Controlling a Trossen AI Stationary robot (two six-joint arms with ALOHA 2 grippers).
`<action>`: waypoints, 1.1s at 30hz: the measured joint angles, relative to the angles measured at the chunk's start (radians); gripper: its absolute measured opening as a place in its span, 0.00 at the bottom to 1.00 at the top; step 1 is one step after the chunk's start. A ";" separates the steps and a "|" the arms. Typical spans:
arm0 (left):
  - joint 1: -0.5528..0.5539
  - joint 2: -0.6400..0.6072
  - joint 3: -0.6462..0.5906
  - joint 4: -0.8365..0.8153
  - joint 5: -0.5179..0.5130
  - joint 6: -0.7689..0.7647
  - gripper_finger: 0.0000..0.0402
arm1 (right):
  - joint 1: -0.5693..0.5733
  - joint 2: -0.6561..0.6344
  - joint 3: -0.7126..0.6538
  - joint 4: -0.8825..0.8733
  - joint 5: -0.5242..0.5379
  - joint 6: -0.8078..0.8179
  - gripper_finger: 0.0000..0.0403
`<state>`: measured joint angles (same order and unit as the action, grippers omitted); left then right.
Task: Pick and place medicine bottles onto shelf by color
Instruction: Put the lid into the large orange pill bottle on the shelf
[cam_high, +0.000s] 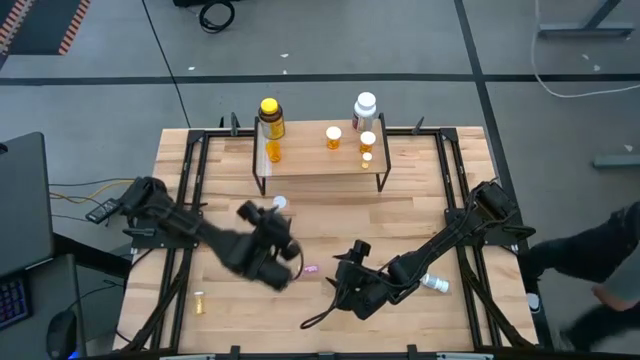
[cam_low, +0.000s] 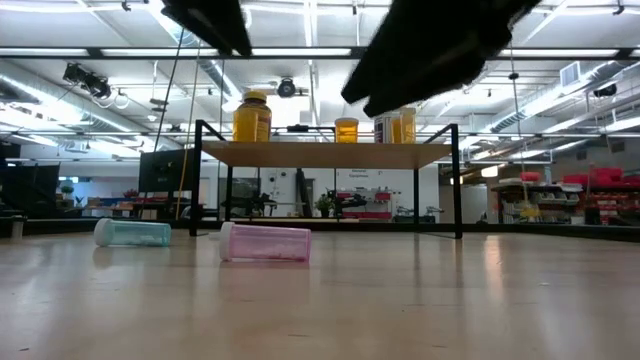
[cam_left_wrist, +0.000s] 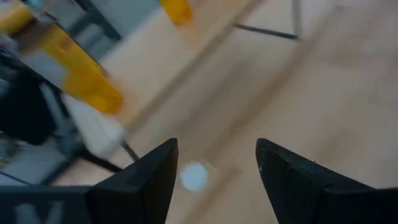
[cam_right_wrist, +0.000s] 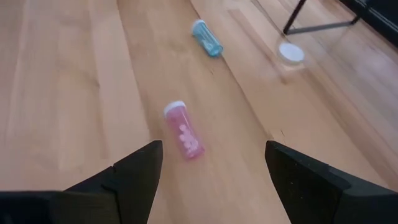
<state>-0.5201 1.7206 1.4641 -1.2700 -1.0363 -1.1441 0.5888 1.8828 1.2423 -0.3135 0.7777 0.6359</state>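
Shelf (cam_high: 320, 160), a pale plank on black legs, stands at the desk's (cam_high: 420, 190) far edge, carrying yellow, white and orange bottles. A pink vial (cam_right_wrist: 184, 132) and a teal vial (cam_right_wrist: 207, 38) lie on the desk. Left pincer (cam_left_wrist: 214, 180) is spread over a white cap (cam_left_wrist: 194, 176); right pincer (cam_right_wrist: 211, 171) is spread, empty.

Left arm stretched from the left edge toward table centre, left gripper (cam_left_wrist: 214, 180) angled down and toward the far side, fingers parted with nothing between. Right arm reaching in from the right edge, folded low, right gripper (cam_right_wrist: 211, 180) near centre, pointing left, fingers spread wide, empty.
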 joint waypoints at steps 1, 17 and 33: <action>-0.025 0.000 -0.012 0.007 0.026 -0.013 0.55 | 0.000 0.000 -0.004 -0.003 0.001 0.007 0.73; -0.233 0.016 -0.048 0.421 0.340 0.138 0.49 | -0.027 -0.001 -0.048 0.037 -0.042 0.060 0.73; -0.304 0.295 -0.049 0.515 0.361 0.108 0.32 | -0.025 -0.001 -0.048 0.042 -0.064 0.091 0.73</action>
<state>-0.8237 2.0161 1.4151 -0.7554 -0.6757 -1.0360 0.5636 1.8816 1.1946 -0.2714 0.7136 0.7269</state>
